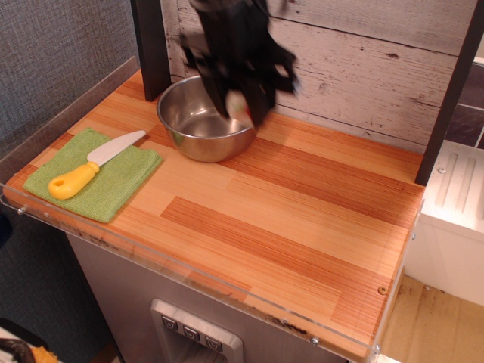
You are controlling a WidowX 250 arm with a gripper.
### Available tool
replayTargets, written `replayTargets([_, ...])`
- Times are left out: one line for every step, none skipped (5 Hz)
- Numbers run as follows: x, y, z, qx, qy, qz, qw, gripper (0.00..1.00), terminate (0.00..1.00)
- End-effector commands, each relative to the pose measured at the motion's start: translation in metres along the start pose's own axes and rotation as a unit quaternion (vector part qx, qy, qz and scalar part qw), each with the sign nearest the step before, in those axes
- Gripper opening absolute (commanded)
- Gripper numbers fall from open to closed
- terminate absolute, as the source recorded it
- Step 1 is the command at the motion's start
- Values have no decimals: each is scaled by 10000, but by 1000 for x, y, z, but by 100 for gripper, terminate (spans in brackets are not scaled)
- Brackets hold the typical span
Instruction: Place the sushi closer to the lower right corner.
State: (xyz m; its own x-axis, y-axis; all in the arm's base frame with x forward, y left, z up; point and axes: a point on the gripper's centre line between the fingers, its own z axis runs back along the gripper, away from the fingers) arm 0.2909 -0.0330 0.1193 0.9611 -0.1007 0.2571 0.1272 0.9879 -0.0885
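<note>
Sushi (pixel 240 105) end-on in tool (pixel 240 107)

The tabletop (pixel 249 219) is striped orange-brown wood with a clear plastic strip along its front and side edges. Its lower right corner (pixel 378 302) is bare apart from a small screw hole. A steel bowl (pixel 198 121) stands on the wood near the back, towards the left. A folded green cloth (pixel 106 185) lies flat at the left end, well apart from that corner, with a yellow-handled knife (pixel 94 168) lying on top. The bowl's far rim is partly hidden, but its inside can be seen to be empty.
</note>
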Motion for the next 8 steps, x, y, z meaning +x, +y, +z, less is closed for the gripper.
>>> replayTargets([-28, -46, -31, 184, 307, -184, 9992, 0, 0])
replayTargets([-37, -59, -56, 180, 467, -118, 9987, 0, 0])
replayTargets([-46, -70, -77, 178, 569, -150, 9981, 0, 0])
replayTargets([-56, -77, -89, 249, 635, -224, 9974, 0, 0])
replayTargets([-63, -79, -94, 246, 683, -314, 9969, 0, 0])
replayTargets([-65, -76, -94, 331, 748, -362, 9960, 100, 0])
replayTargets([-62, -75, -84, 329, 660, -348, 9967, 100, 0])
replayTargets([-53, -76, -52, 142, 436, -420, 9981, 100, 0])
